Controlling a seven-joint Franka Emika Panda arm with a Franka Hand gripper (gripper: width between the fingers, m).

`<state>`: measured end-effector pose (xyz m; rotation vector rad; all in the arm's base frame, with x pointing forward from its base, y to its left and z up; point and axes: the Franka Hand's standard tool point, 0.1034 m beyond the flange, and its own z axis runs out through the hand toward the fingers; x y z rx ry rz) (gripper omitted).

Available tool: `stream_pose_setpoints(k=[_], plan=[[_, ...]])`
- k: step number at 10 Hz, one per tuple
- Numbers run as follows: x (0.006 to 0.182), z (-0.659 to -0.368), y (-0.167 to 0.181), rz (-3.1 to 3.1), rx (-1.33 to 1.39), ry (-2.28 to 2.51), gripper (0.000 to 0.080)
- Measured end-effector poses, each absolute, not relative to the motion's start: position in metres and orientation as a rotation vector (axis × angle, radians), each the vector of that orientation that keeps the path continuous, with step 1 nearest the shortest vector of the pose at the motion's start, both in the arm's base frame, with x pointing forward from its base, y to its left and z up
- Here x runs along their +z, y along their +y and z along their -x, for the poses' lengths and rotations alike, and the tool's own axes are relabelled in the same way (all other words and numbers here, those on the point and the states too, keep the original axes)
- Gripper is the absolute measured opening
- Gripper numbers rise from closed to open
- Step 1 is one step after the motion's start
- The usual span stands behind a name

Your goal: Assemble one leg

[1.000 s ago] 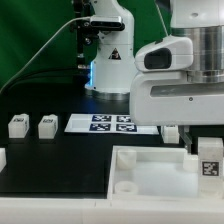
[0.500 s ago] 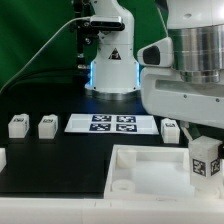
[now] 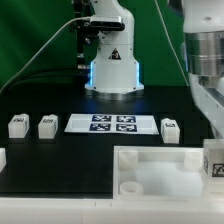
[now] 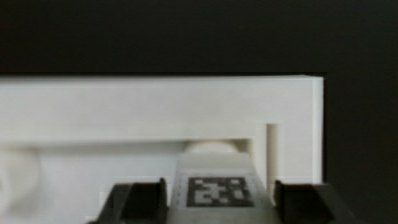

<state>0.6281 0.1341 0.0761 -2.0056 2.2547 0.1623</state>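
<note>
My gripper (image 4: 217, 203) is shut on a leg (image 4: 217, 186), a stubby white piece with a black-and-white tag facing the wrist camera. A dark finger (image 4: 135, 200) sits against each side of it. The leg is above the large white tray-like part (image 4: 107, 120), close to its corner and raised rim. In the exterior view the held leg (image 3: 214, 160) shows at the right edge, over the tray's (image 3: 150, 160) right end, and the fingers are cut off by the frame. Three more legs stand on the black table (image 3: 17, 125), (image 3: 47, 126), (image 3: 170, 129).
The marker board (image 3: 110, 123) lies flat between the loose legs. The robot base (image 3: 110, 65) stands at the back. Another white piece (image 3: 2, 158) shows at the exterior view's left edge. The arm (image 3: 205, 60) fills the upper right.
The arm's bulky wrist has moved toward the exterior view's right, uncovering the table and the third loose leg. The held leg has stayed over the tray's right end, shifting slightly right.
</note>
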Motion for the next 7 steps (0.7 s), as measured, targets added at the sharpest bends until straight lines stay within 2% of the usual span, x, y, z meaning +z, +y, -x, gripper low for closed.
stream_pose_setpoints(k=[2, 3, 4, 5, 7], plan=[[0.075, -0.627, 0.134, 2.045, 0.159, 2.217, 0.0293], [0.075, -0.627, 0.134, 2.046, 0.160, 2.216, 0.0494], [0.075, -0.627, 0.134, 2.049, 0.159, 2.213, 0.0615], [0.074, -0.625, 0.134, 2.111, 0.157, 2.155, 0.0615], [0.062, -0.600, 0.130, 2.419, 0.191, 1.853, 0.0648]])
